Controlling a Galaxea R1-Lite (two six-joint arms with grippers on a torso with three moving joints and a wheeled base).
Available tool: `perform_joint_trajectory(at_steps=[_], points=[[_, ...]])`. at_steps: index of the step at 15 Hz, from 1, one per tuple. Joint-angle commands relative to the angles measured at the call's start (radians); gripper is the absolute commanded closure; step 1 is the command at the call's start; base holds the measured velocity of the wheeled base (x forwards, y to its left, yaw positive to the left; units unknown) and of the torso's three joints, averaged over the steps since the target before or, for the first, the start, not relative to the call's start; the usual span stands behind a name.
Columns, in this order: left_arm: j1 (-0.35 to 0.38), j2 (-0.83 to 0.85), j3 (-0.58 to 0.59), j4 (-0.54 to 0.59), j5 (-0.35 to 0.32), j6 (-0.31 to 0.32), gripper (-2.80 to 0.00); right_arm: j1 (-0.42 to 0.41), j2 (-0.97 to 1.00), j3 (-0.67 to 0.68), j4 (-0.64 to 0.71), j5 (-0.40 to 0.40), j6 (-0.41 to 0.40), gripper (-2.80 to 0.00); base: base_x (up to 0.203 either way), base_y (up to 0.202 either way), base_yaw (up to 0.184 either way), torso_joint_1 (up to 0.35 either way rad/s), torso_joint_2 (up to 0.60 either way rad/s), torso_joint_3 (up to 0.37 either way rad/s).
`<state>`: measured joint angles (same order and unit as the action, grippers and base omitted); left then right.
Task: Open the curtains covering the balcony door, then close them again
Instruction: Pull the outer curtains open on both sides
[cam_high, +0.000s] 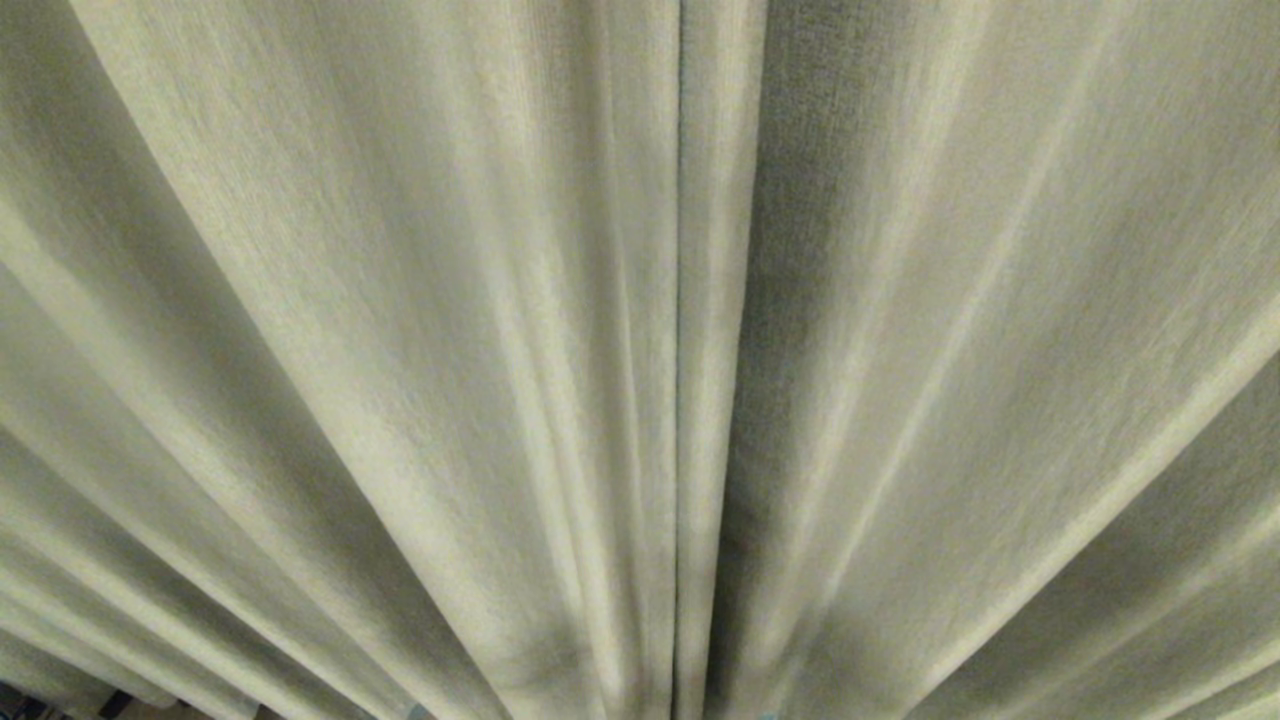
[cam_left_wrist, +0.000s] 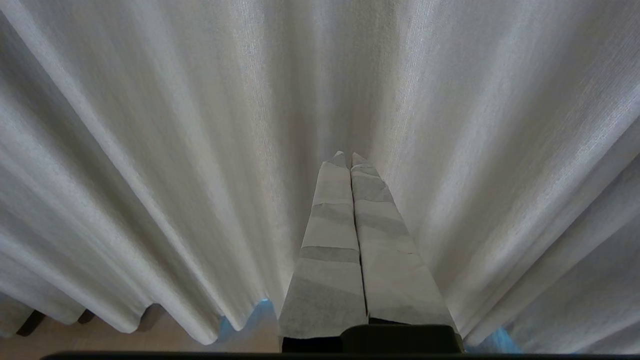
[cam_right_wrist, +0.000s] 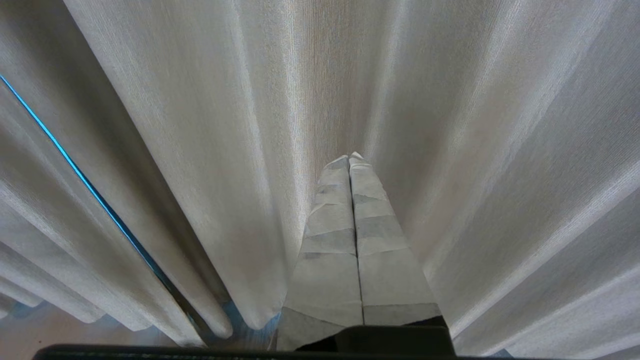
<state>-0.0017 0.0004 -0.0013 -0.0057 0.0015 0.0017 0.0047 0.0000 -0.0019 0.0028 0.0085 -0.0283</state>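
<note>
Everywhere, the curtains (cam_high: 400, 350) hang drawn in deep pleats, their two panels meeting on a seam running from twelve to six o'clock in the head view. Each wrist view shows its gripper pointing straight at the fabric: the left gripper (cam_left_wrist: 346, 159) and the right gripper (cam_right_wrist: 350, 160) both have jaws pressed together, holding nothing.

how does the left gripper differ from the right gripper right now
The left gripper faces unbroken folds of the curtains; the right gripper faces folds with a thin blue-lit slit off to one side. The left gripper's wrapped fingers look paler and smoother; the right gripper's look more creased. Both are shut, hold nothing, and point at the cloth.
</note>
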Motion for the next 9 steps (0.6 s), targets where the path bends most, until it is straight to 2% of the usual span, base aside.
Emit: perform_joint_trajectory(at_steps=[1, 9], points=[[0.000, 0.000, 0.000, 0.000, 0.000, 0.000, 0.00, 0.001, 0.000, 0.000, 0.000, 0.001, -0.001, 0.00, 0.000, 0.000, 0.000, 0.000, 0.00, 0.000], [0.000, 0.000, 0.000, 0.001, 0.000, 0.003, 0.00, 0.001, 0.000, 0.000, 0.000, 0.001, -0.001, 0.00, 0.000, 0.000, 0.000, 0.000, 0.00, 0.000]])
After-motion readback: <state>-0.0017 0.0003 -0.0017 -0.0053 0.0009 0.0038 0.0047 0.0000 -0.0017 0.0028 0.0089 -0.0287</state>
